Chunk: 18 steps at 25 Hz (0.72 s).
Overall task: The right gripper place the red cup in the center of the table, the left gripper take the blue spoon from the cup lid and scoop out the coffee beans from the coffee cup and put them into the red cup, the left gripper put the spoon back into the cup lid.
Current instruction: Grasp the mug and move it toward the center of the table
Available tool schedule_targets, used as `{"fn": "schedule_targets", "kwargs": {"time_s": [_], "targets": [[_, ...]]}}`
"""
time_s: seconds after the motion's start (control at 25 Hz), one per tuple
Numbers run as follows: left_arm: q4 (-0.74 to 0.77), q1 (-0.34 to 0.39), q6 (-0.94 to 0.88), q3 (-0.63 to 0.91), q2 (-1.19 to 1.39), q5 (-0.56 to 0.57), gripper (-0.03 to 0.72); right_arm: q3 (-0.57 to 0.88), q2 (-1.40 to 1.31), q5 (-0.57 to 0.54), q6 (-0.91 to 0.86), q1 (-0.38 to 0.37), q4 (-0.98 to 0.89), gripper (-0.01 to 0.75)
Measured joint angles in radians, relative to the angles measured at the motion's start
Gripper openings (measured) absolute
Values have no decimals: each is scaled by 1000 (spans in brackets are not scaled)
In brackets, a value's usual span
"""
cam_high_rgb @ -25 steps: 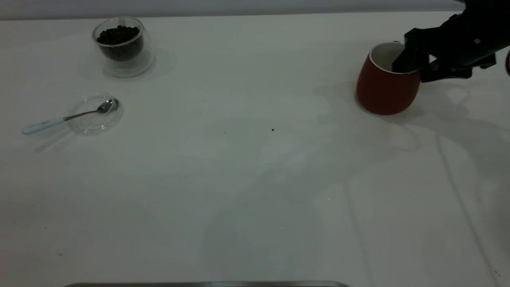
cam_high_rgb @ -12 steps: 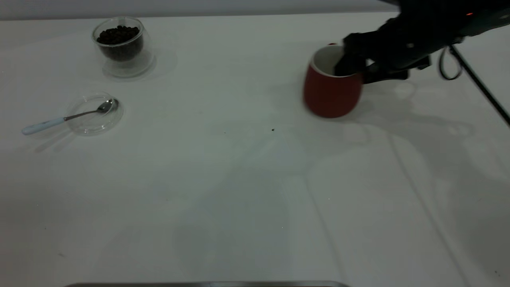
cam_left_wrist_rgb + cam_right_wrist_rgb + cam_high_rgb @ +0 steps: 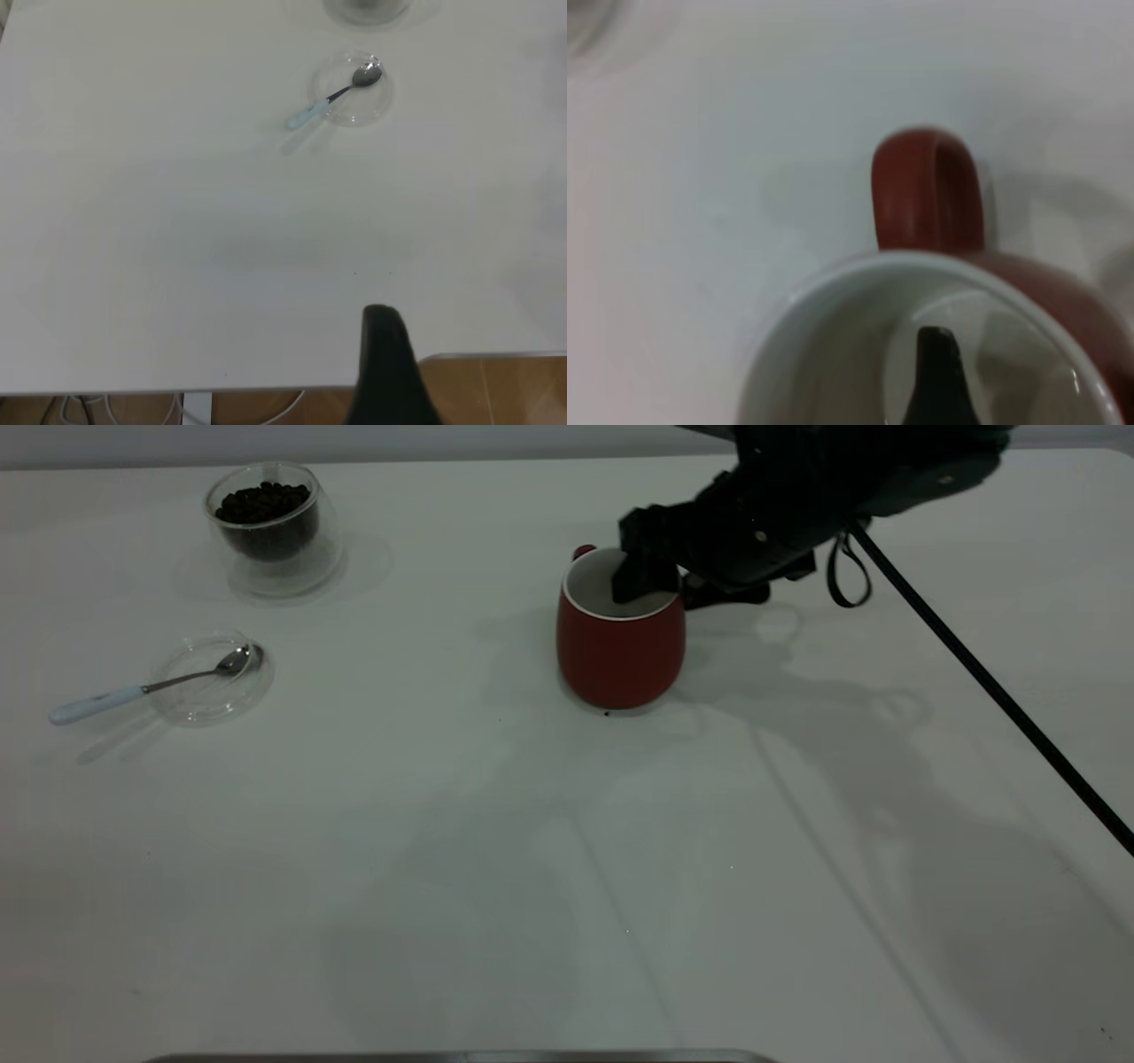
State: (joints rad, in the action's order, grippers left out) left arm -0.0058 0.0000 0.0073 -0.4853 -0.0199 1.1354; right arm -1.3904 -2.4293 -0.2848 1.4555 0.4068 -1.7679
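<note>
Exterior view, and the red cup [image 3: 620, 651] stands upright on the white tabletop [image 3: 567, 824], roughly mid-table and toward the far edge. The right gripper [image 3: 660, 584] has it by the rim on the side away from the glassware: one finger dips inside the white interior, the other sits outside the wall, so the gripper is clamped onto the rim of the red cup. A black cable [image 3: 992, 682] trails from that arm, away from the red cup toward the near right of the tabletop. The little red handle peeks up behind the far rim.

Well to the left of the red cup sits the coffee cup [image 3: 273, 530], clear glass, upright, with the coffee beans [image 3: 263, 503] heaped dark inside it. Nearer the camera than the coffee cup and just as far from the red cup lies the cup lid [image 3: 211, 677], and the blue spoon [image 3: 146, 688] rests in it: metal bowl inside the lid, pale handle sticking out over the rim, pointing away from the red cup.

Right wrist view: a black finger [image 3: 937, 376] inside the mug, handle just beyond the rim.

Left wrist view: the left gripper [image 3: 387, 372] hangs by the tabletop's edge, well away from the lid and spoon; only one dark finger shows, so I cannot tell whether it is wide or narrow.
</note>
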Motion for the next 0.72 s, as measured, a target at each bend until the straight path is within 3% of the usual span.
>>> {"fn": "schedule_targets", "kwargs": {"time_s": [0.4,0.72], "targets": [[0,0,1,0,0,0,562,-91,-55,11,-62,74,-7,590],[0,0,1,0,0,0,562,-111,-63,11,-68,82,-7,590]]}}
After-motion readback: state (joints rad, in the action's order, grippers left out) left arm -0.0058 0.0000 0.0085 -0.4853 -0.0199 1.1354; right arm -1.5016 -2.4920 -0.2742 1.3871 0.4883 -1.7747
